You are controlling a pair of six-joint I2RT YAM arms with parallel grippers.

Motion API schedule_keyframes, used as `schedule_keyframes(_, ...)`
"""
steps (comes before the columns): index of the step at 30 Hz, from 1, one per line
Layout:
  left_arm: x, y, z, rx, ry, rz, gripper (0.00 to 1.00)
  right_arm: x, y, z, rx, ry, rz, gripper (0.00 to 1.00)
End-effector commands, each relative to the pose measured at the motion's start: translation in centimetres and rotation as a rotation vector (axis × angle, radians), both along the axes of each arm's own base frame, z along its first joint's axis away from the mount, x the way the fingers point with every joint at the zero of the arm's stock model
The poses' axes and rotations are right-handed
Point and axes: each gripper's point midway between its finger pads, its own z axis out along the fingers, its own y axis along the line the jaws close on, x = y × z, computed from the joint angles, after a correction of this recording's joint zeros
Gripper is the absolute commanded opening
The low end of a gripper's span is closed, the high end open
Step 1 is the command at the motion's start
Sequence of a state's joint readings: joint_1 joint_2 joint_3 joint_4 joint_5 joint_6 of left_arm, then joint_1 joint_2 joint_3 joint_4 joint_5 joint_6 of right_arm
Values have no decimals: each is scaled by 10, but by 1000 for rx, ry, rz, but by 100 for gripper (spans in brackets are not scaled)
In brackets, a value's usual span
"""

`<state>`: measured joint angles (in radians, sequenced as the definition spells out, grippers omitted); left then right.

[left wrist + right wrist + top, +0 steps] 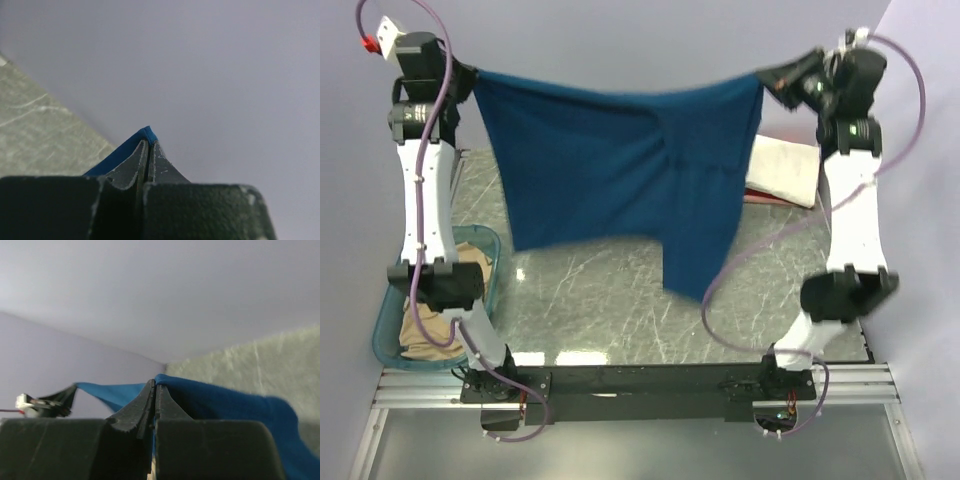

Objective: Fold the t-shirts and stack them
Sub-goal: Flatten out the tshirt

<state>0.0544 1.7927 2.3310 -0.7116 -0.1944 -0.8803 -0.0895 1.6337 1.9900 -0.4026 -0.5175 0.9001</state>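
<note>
I hold the navy t-shirt [620, 170] stretched high above the surface [590, 300], left jaws and right jaws each clamped on a top corner; its long axis runs arm to arm, cloth hanging toward the surface.

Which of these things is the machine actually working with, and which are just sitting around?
In the job: blue t-shirt, pinched by left gripper and right gripper.
Just lying about: cream t-shirt on red t-shirt; tan t-shirt; teal tub holding the tan one.
</note>
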Motion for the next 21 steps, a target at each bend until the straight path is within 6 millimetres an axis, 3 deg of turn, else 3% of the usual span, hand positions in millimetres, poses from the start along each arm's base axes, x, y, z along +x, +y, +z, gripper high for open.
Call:
schedule_keyframes(1, -21, 13, 94, 19, -278, -78, 0, -29, 8, 129, 19, -344, 54, 0)
schedule_keyframes(2, -24, 17, 92, 16, -279, -78, 0, -18, 8, 124, 28, -329, 64, 0)
schedule_keyframes(5, -32, 28, 84, 21, -270, -66, 0, -24, 9, 128, 41, -338, 84, 0)
schedule_keyframes(6, -33, 30, 76, 23, -248, -60, 0, -13, 8, 103, 40, -279, 76, 0)
schedule_keyframes(7, -34, 29, 68, 30, -226, -65, 0, -12, 6, 92, 39, -258, 72, 0)
schedule_keyframes(8, -35, 27, 47, 18, -178, -76, 0, -22, 7, 92, 34, -269, 68, 0)
schedule_keyframes(9, -36, 25, 33, 8, -152, -85, 0, -11, 6, 56, 35, -186, 71, 0)
schedule_keyframes(10, -37, 21, 20, -5, -129, -104, 0, -10, 5, 39, 32, -150, 75, 0)
schedule_keyframes(11, -40, 17, -13, -29, -75, -120, 0, -14, 6, 28, 32, -127, 77, 0)
schedule_keyframes(12, -42, 14, -30, -45, -48, -132, 0, -7, 5, -14, 35, -38, 75, 0)
schedule_keyframes(13, -45, 11, -48, -70, -24, -141, 0, -7, 4, -33, 37, -1, 75, 0)
schedule_keyframes(14, -53, 6, -91, -103, 55, -149, 0, -9, 4, -51, 26, 29, 75, 0)
schedule_keyframes(15, -56, 3, -108, -114, 74, -154, 0, -8, 3, -96, 29, 125, 75, 0)
schedule_keyframes(16, -67, -1, -149, -138, 152, -149, 0, -11, 0, -117, 18, 167, 50, 0)
schedule_keyframes(17, -73, -4, -171, -148, 196, -140, 0, -11, -4, -141, 10, 208, 31, 0)
schedule_keyframes(18, -79, -4, -191, -153, 232, -124, 0, -19, -4, -193, 9, 309, 25, 0)
schedule_keyframes(19, -85, -6, -211, -173, 272, -116, 0, -21, -8, -215, 1, 345, -1, 0)
schedule_keyframes(20, -99, -12, -252, -192, 353, -112, 0, -24, -11, -240, -15, 381, -14, 0)
schedule_keyframes(21, -105, -15, -270, -203, 387, -108, 0, -35, -11, -279, -16, 466, -18, 0)
